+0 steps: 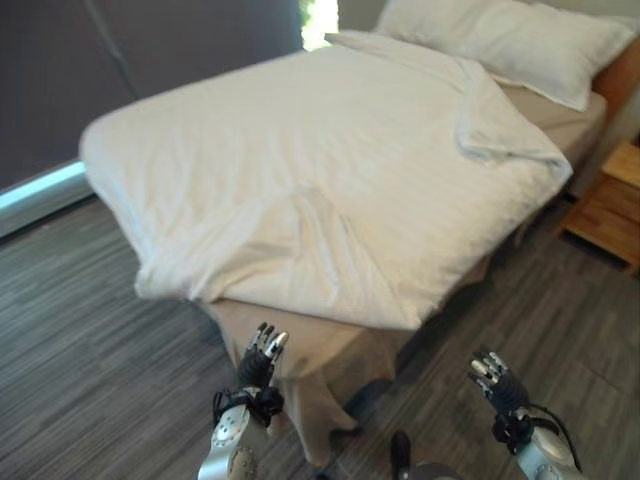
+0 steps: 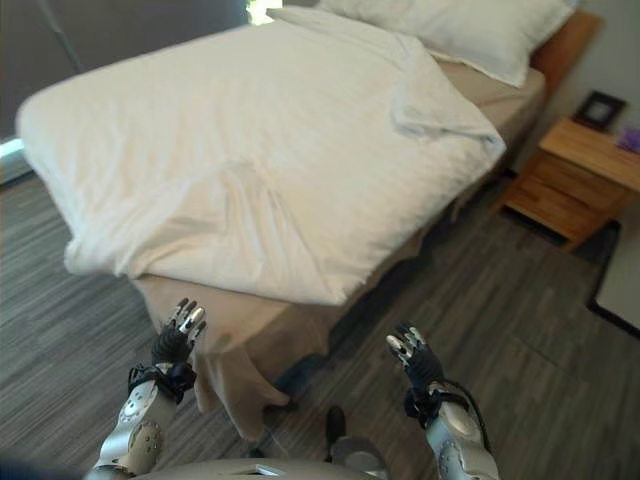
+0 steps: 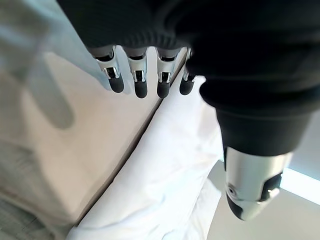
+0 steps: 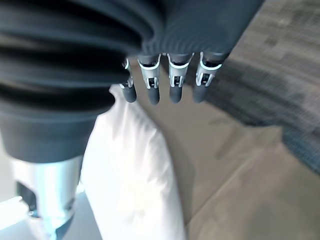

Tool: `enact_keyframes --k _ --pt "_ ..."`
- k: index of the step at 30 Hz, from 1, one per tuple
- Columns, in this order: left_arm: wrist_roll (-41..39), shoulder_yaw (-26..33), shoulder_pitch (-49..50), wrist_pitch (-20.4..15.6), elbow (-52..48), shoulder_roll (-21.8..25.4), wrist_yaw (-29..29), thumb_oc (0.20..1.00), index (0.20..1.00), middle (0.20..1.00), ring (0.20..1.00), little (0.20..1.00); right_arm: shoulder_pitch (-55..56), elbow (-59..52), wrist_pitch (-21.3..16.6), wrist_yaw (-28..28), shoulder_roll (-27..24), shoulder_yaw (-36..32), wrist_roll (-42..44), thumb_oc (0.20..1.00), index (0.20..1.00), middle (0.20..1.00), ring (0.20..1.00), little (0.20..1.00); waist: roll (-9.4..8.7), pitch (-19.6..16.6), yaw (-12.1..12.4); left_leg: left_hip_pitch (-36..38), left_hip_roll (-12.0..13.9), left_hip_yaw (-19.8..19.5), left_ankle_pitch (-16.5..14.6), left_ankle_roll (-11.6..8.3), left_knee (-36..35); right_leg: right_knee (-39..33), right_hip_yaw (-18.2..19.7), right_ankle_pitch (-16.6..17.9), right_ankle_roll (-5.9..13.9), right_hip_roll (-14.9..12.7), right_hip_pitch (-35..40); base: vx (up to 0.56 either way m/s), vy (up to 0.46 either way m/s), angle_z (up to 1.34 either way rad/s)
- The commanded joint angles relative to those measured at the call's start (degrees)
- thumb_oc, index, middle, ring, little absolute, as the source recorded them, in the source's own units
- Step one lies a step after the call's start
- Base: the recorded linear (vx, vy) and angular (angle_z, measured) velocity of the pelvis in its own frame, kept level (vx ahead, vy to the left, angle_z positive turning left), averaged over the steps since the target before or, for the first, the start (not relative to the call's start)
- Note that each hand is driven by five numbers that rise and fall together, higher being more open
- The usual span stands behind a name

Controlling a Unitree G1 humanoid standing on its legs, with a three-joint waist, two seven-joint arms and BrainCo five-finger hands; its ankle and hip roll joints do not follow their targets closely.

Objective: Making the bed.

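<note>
A bed (image 1: 300, 350) stands before me under a rumpled white duvet (image 1: 320, 170), whose near corner hangs askew and bares the beige sheet below. The far right corner of the duvet is folded back (image 1: 500, 130). A white pillow (image 1: 510, 40) lies at the head. My left hand (image 1: 258, 362) is raised just short of the bed's near corner, fingers relaxed and holding nothing. My right hand (image 1: 495, 382) hovers over the floor beside the bed, also open. The left wrist view has fingers (image 3: 140, 82) above the duvet edge (image 3: 165, 180); the right wrist view has fingers (image 4: 172, 82) over the beige sheet.
A wooden nightstand (image 2: 580, 170) stands right of the bed with a small dark frame (image 2: 600, 108) on top. A dark curtain (image 1: 130, 60) covers the wall on the left. Grey striped floor (image 1: 90, 370) runs round the bed's foot and right side.
</note>
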Motion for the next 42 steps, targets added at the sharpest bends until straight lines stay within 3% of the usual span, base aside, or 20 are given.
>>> enact_keyframes --k 1,2,6,7,9,11,17,19,21,24,26,33,34,40,42 --pt "2.28 0.63 -4.48 -2.03 -0.87 3.78 -0.32 1.000 1.000 1.000 1.000 1.000 -2.21 -2.05 -2.26 -0.16 1.14 1.28 -1.80 1.000 1.000 1.000 1.000 1.000 -2.28 1.72 0.07 -0.89 0.68 -3.48 3.90 -1.10 0.35 4.13 2.43 5.77 7.92 -5.42 0.40 -0.49 0.036 -0.25" --pt "2.20 0.43 -5.89 -2.13 0.01 3.97 0.00 1.000 1.000 1.000 1.000 1.000 -1.92 -1.70 -2.28 -0.15 1.61 1.60 -1.26 1.000 1.000 1.000 1.000 1.000 -0.85 1.27 1.01 -2.87 1.84 -2.07 5.43 -0.85 0.35 9.39 -3.19 -0.88 4.78 -6.66 3.62 -0.40 0.039 -0.03" --pt "1.34 0.82 -4.71 -1.68 -0.24 3.35 -0.56 1.000 1.000 1.000 1.000 1.000 -2.11 -1.37 -1.94 0.03 0.85 1.98 -1.85 1.000 1.000 1.000 1.000 1.000 -0.73 -0.41 2.43 -4.27 1.61 -0.78 6.91 -0.77 0.35 11.98 -5.82 -4.05 4.36 -5.67 7.93 -0.19 -0.012 0.14" --pt "1.11 0.97 -4.39 -1.69 -0.07 3.10 -0.39 1.000 1.000 1.000 1.000 1.000 -2.60 -1.23 -1.93 -0.22 0.83 2.25 -1.31 1.000 1.000 1.000 1.000 1.000 -1.09 -1.21 3.27 -5.12 1.41 -0.43 7.46 -0.98 0.35 8.66 -6.20 -6.35 3.74 -4.51 11.02 -0.17 -0.111 -0.13" --pt "0.31 1.81 -3.88 -2.02 0.22 2.61 0.07 1.000 1.000 1.000 1.000 1.000 -4.55 -1.06 -2.20 -0.53 0.27 3.27 -0.15 1.000 1.000 1.000 1.000 1.000 -1.74 -1.53 5.20 -7.14 1.89 0.33 9.61 -2.25 0.58 -0.62 -9.03 -6.71 3.18 -4.14 14.11 -0.19 -0.173 -0.43" --pt "-1.30 2.04 -3.38 -2.29 0.06 1.98 0.80 1.000 1.000 1.000 1.000 1.000 -5.52 -2.49 -2.26 -0.63 -1.42 3.58 0.34 1.000 1.000 1.000 1.000 1.000 -1.54 -1.06 5.63 -8.20 3.17 -0.98 11.37 -3.40 1.32 -1.09 -8.34 -7.65 1.92 -2.67 14.06 -0.21 -0.232 -0.47" --pt "-2.39 1.14 -2.60 -1.84 0.02 0.53 0.35 1.000 1.000 1.000 1.000 1.000 -4.77 -1.95 -2.52 -1.04 -4.05 1.53 1.05 1.000 1.000 1.000 1.000 1.000 -0.91 1.87 5.58 -12.41 4.45 -6.63 13.87 -5.74 6.95 -2.50 -10.59 -7.99 -0.29 -1.53 16.41 -0.17 -0.172 0.36" --pt "-2.38 1.59 -2.27 -1.97 0.08 0.18 -0.24 1.000 1.000 1.000 1.000 1.000 -4.78 -2.31 -2.28 -0.37 -4.65 1.21 0.96 1.000 1.000 1.000 1.000 1.000 -1.95 2.41 5.39 -11.33 4.33 -8.93 10.89 -5.65 12.46 -1.41 -10.88 -6.72 -0.80 -3.04 15.03 -0.16 -0.037 0.30" --pt "-2.59 1.95 -1.78 -1.97 -0.33 0.22 -0.27 1.000 1.000 1.000 1.000 1.000 -4.58 -2.27 -2.18 -0.25 -4.40 1.01 1.60 1.000 1.000 1.000 1.000 1.000 -2.29 1.23 4.88 -9.09 5.15 -9.55 9.34 -5.50 12.74 -1.46 -11.14 -6.11 -0.92 -3.64 14.04 -0.09 0.013 -0.13" --pt "-2.45 2.10 -1.58 -1.98 -0.44 0.33 0.03 1.000 1.000 1.000 1.000 1.000 -4.43 -2.45 -2.38 -0.54 -3.89 0.99 2.10 1.000 1.000 1.000 1.000 1.000 -1.75 0.38 4.47 -6.18 5.74 -11.22 8.15 -5.69 10.50 -1.61 -10.73 -6.18 -0.76 -3.48 13.71 0.00 0.054 0.13" --pt "-2.25 1.52 -1.84 -1.98 0.32 0.34 0.16 1.000 1.000 1.000 1.000 1.000 -4.22 -1.65 -2.60 -0.79 -3.03 0.97 2.55 1.000 1.000 1.000 1.000 1.000 0.01 -1.39 3.49 -2.49 5.49 -11.77 7.47 -5.67 1.75 -1.54 -10.44 -6.31 0.10 -3.09 13.14 0.09 0.206 0.18" --pt "-1.12 2.85 -0.55 -2.00 -0.20 2.12 -0.10 1.000 1.000 1.000 1.000 1.000 -4.75 -1.77 -1.63 0.18 -1.62 2.41 1.43 1.000 1.000 1.000 1.000 1.000 0.30 -1.54 4.39 -1.36 2.09 -10.25 5.28 -3.01 0.35 -0.34 -8.34 -4.40 2.59 -6.47 12.00 0.07 0.185 -0.10" --pt "-0.25 6.18 -2.62 -3.85 -0.54 2.37 3.43 1.000 1.000 1.000 1.000 1.000 -8.20 -3.67 -2.18 -0.62 -7.72 3.29 -3.80 1.000 1.000 1.000 1.000 1.000 1.09 2.14 6.30 -9.62 7.17 -14.91 11.59 -7.92 5.23 -4.40 -10.81 -3.41 1.09 -3.76 10.56 0.16 0.135 0.01" --pt "7.97 6.37 -6.29 -3.87 -1.01 6.78 3.44 1.000 1.000 1.000 1.000 1.000 -2.08 -3.97 -2.87 -0.35 -3.42 -1.35 -1.69 1.000 1.000 1.000 1.000 1.000 2.11 -1.44 2.11 -3.75 4.88 -10.57 8.63 -6.74 0.35 -4.40 -7.06 -3.74 1.92 -3.90 11.93 0.22 0.173 -0.18" --pt "10.06 6.11 -9.93 -3.49 -3.52 12.57 0.77 1.000 1.000 1.000 1.000 1.000 0.38 -3.31 -2.05 1.22 -2.76 -1.75 -2.56 1.000 1.000 1.000 1.000 1.000 2.42 -2.39 0.52 -2.57 4.10 -9.09 7.27 -6.11 0.35 -4.40 -5.57 -3.47 2.56 -4.75 12.11 0.16 0.212 -0.25"
